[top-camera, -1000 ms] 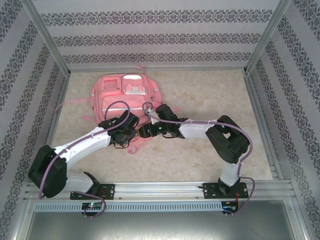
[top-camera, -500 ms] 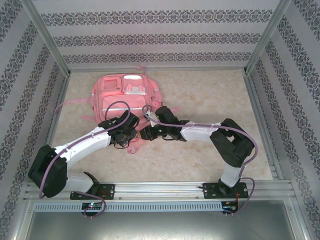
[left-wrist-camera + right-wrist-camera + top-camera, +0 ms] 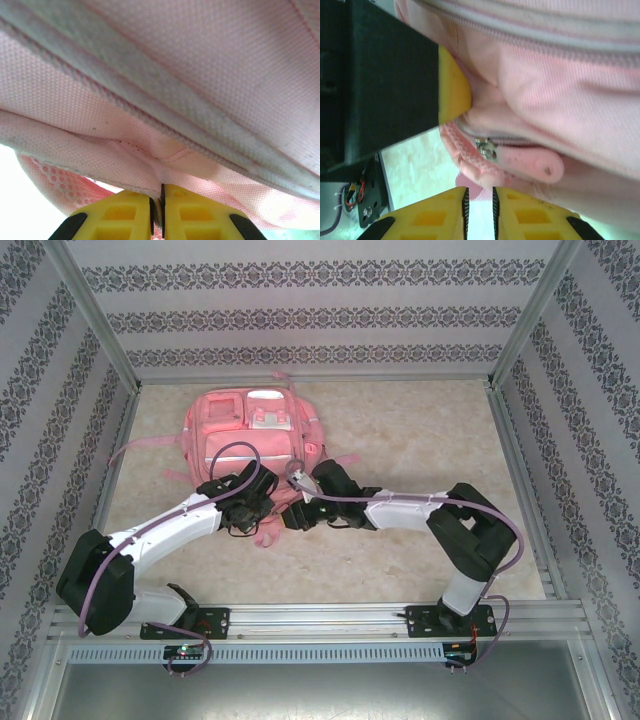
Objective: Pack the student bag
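Right fingers (image 3: 530, 217) nearer, left fingers (image 3: 120, 215) pinching one student bag (image 3: 250, 420)

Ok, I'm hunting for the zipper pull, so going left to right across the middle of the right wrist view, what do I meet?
Left pincer's black housing → its yellow finger → metal zipper slider → pink pull tab, all against the student bag.

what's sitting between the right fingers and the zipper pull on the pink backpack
Nothing visible. The pink rubber zipper pull hangs just ahead of the right gripper, its fingers slightly parted, with only a bare gap between. The left gripper pinches the large pink fabric backpack off to one side, out of that path.
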`<state>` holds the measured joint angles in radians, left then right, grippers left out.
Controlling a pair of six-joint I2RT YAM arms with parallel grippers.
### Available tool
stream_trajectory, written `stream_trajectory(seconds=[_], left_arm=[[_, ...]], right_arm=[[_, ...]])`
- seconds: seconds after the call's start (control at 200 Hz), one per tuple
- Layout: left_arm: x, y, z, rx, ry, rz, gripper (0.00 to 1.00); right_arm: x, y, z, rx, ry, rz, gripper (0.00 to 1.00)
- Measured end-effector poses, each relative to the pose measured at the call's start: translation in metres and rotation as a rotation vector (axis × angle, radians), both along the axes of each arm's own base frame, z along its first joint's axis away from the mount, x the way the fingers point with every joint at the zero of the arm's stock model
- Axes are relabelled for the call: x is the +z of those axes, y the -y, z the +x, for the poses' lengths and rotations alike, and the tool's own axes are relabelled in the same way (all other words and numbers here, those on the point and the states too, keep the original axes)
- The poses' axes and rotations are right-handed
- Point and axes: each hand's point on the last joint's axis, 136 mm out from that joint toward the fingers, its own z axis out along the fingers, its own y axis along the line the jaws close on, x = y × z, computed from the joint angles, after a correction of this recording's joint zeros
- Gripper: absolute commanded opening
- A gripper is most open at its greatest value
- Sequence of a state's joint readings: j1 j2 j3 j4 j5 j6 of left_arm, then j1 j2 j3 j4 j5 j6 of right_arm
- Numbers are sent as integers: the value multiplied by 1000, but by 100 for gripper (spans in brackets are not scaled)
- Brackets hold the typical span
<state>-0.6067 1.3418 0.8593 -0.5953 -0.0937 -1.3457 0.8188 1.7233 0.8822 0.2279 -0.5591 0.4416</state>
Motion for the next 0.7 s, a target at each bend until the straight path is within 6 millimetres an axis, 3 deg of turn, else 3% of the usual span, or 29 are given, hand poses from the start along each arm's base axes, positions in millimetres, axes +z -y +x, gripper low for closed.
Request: stream_trajectory(seconds=[0.155,0.27,0.335,0.475,0.699], left_arm=[[0,0,0,-3,0,1,14],[0,0,0,-3,-2,-1,14],[0,-1,0,-3,-4,-3,14],[0,0,0,-4,-5,-5,14],[0,0,0,-4,-5,-5,14]], right_arm=[[0,9,-12,-2,7,-15,29],[3,12,-10,-18,27,-23,34],[2,14,-7,-30,31,-26,40],[3,19,8,-67,34,-29,45],[3,9,36,-95,39,-19,46]])
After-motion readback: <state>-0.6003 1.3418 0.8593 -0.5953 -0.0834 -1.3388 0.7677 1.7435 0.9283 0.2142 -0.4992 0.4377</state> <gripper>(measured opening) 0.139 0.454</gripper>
